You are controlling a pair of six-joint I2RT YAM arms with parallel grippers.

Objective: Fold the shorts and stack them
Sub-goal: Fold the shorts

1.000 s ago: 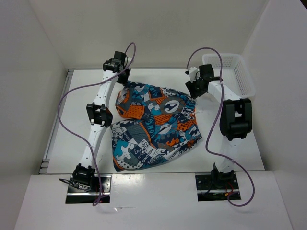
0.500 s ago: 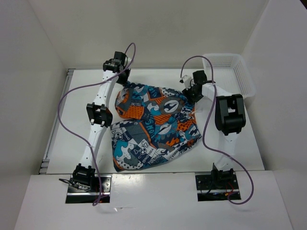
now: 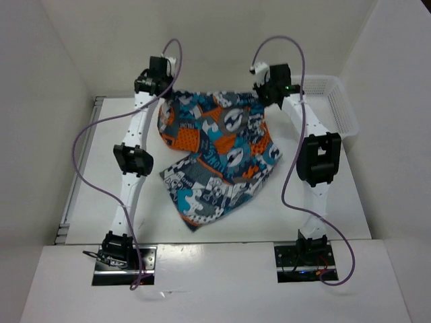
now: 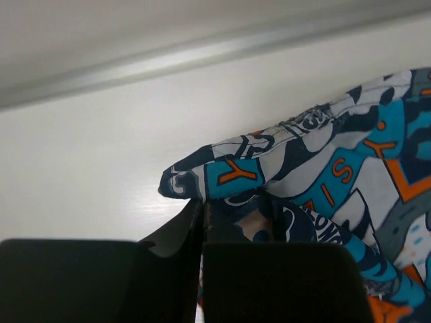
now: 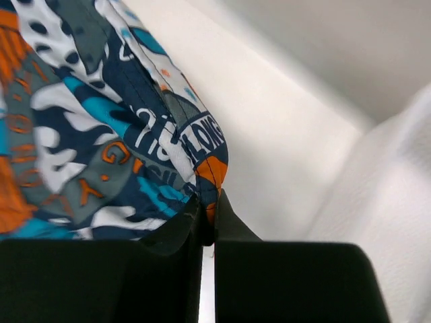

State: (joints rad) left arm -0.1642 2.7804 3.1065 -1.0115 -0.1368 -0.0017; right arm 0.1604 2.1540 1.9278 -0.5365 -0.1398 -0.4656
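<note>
Blue-orange cartoon-print fabric shorts [image 3: 215, 148], lately flat, are lifted at 12 o'clock for folding, pinched by left gripper [image 4: 203, 207] and right gripper [image 5: 207, 217].

left tool [image 4: 203, 222] pinched closed | grips shorts [image 4: 323, 175] edge

White links, black joints: left arm [image 3: 126, 198], right arm [image 3: 315, 202]. Black: left gripper [image 4: 203, 229], right gripper [image 5: 207, 225]. A purple cable [image 3: 73, 158] at 9 o'clock.
</note>
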